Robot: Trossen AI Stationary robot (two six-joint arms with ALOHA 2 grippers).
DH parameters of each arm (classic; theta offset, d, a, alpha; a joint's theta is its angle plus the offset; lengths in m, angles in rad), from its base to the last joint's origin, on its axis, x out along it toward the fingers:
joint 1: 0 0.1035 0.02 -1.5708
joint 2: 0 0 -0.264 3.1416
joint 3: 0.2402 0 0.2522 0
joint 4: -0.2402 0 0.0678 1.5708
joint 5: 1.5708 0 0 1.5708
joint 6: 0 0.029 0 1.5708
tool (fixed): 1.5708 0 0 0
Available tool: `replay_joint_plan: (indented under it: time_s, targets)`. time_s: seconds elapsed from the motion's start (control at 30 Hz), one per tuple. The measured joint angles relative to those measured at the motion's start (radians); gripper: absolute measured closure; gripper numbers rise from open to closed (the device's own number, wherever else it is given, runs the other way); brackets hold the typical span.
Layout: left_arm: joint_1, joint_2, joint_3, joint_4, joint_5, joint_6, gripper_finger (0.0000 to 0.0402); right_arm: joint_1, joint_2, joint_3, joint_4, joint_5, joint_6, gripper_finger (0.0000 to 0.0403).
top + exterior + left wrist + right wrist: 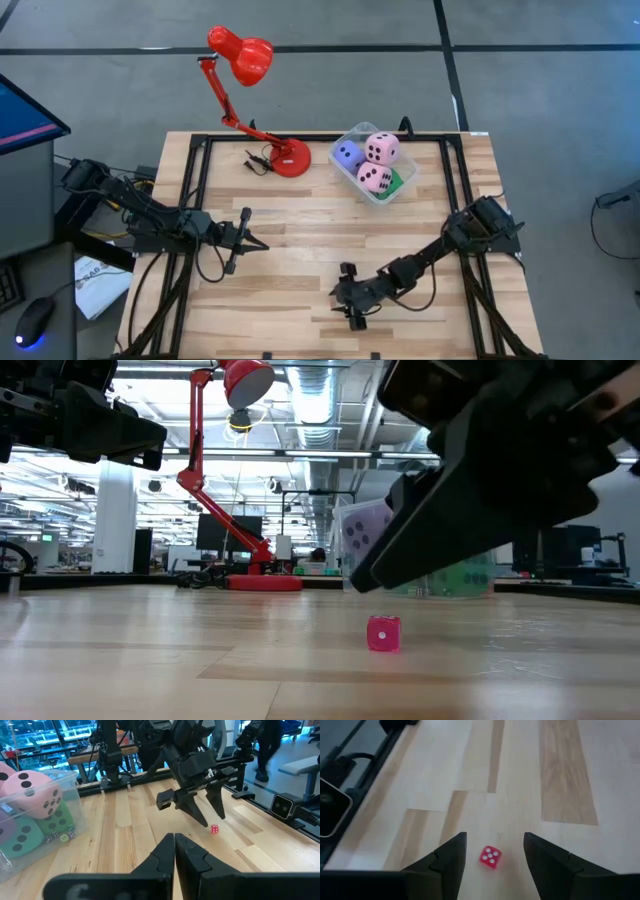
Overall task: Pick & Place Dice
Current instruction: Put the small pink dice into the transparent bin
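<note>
Small die: a tiny red die [384, 633] with white pips sits on the wooden table [150, 660], in the foreground, right of centre.
Right arm: its big dark body [490, 470] fills the upper right, slanting down to a point above the die, apart from it.
Left arm: a dark part [75, 420] shows at the upper left, high over the table.
Lamp: a red desk lamp [235, 480] stands far back, head up top.
Tub: a clear tub [455, 578] behind the right arm holds a pale purple-blue cube [362, 532] and something green.
</note>
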Motion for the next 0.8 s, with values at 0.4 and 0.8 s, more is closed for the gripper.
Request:
replay_joint_plan:
  time_s: [0.4,0.8]
  targets:
    - [0.0,0.0,0.0,0.0,0.0,0.0,0.0401,0.014,0.0,0.0,0.0,0.04,0.003,0.0209]
    - [0.0,0.0,0.0,0.0,0.0,0.0,0.0401,0.014,0.081,0.006,0.078,0.035,0.003,0.0209]
